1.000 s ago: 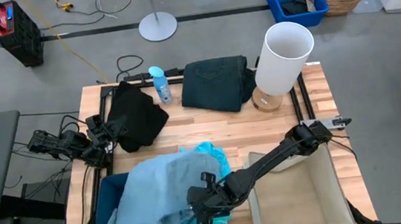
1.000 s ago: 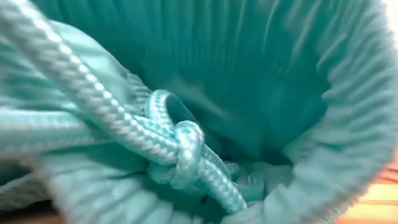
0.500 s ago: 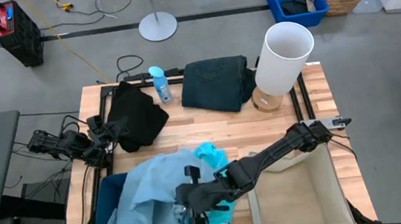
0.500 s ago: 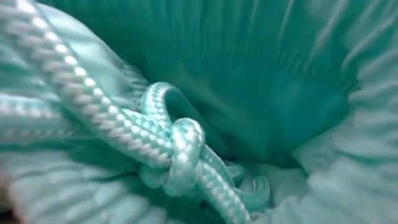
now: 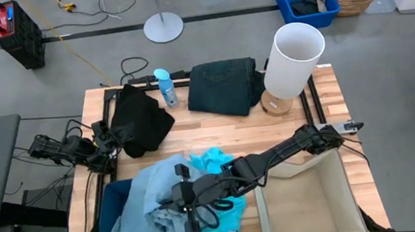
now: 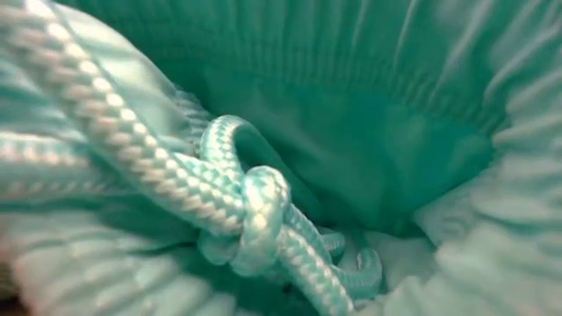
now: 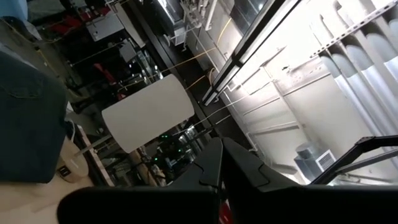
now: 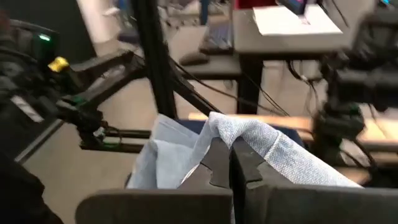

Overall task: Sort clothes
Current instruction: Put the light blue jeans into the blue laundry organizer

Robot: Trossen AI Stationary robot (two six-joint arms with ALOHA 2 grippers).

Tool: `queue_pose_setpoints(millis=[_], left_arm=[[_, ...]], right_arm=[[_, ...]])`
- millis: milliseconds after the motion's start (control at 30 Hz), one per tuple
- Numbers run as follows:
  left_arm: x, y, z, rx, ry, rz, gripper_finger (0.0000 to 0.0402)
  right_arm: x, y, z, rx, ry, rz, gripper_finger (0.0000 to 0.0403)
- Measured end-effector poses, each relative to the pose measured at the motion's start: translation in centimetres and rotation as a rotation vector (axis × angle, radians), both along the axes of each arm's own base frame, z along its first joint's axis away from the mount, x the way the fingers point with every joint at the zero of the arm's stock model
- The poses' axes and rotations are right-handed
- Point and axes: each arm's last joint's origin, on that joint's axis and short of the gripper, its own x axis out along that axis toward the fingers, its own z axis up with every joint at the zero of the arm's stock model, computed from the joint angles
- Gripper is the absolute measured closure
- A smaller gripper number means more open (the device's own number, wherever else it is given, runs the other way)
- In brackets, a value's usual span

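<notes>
Now the right gripper (image 5: 186,209), clamped on the pale blue garment (image 5: 144,208), sits near the table's (image 5: 225,133) front edge.

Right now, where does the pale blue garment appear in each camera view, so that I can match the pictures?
High view: the pale blue garment lies at the table's front left, under the right gripper.
Low view: not in it; only turquoise fabric with a cord fills the picture.
Left wrist view: not in it.
Right wrist view: a fold pinched at the fingertips.
Shared landmark: the right gripper, in the high and right wrist views.
</notes>
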Motion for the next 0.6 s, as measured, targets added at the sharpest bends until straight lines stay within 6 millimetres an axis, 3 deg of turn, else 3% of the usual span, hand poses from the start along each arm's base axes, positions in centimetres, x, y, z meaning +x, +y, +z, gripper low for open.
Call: queue_pose_setpoints(millis=[400,600], left_arm=[[0.1,0.0,-0.2,0.004,0.019,-0.001,0.0396],[0.1,0.0,-0.2,-0.003,0.018,-0.005,0.0396]], right_arm=[[0.4,0.0,2.1,0.101,-0.197,0.225,0.0403],[2.3,0.9,0.2,0.206,-0.274,0.31,0.0403]])
